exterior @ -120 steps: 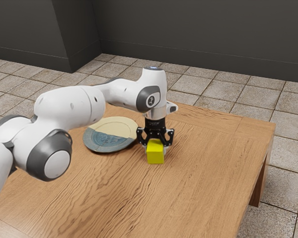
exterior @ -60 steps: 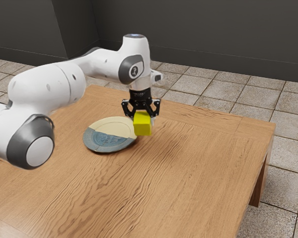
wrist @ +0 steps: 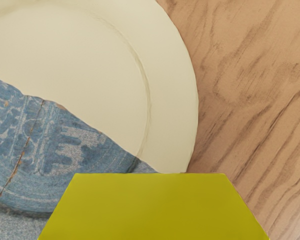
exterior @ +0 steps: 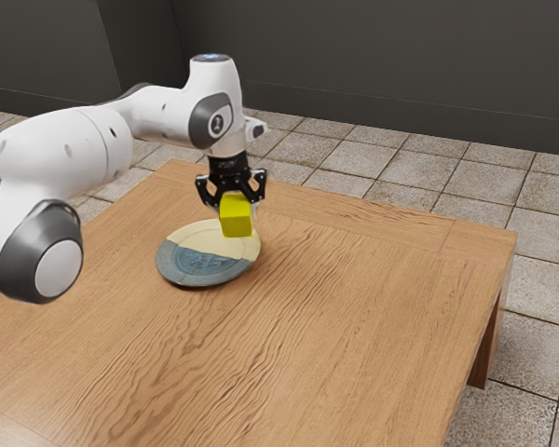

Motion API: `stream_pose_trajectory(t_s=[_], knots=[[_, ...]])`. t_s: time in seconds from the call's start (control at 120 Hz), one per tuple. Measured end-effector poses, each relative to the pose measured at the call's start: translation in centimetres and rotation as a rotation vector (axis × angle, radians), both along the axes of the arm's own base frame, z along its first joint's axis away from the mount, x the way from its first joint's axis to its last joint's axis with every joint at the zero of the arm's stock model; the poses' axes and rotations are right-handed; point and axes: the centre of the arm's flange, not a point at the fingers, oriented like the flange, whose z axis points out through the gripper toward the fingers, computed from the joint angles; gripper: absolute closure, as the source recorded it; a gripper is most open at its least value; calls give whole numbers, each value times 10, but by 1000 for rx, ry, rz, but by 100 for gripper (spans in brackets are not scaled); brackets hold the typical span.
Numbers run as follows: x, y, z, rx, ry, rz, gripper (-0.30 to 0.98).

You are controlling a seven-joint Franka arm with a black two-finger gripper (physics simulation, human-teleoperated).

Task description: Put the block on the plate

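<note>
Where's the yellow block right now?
The yellow block is up in the tool, above the table; in the exterior view it overlaps the plate's rim toward the exterior view's right.

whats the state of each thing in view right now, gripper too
Yellow cube-shaped block: held up in the air, not set on the plate.
Round cream-and-blue plate: lying face up on the table, nothing resting on it.
Black two-finger gripper: closed on the block, raised above the table.
Brown wooden table: upright, bearing the plate.
</note>
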Motion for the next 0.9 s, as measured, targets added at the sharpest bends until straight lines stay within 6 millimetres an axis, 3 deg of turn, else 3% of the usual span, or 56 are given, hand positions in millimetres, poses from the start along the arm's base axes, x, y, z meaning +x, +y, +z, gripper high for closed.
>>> stream_pose_trajectory(t_s=[0.367, 0.533, 0.9], knots=[[13, 55, -25, -18, -76, 90, 31], [14, 87, -53, -28, -74, 141, 31], [14, 111, -102, -50, -53, 187, 30]])
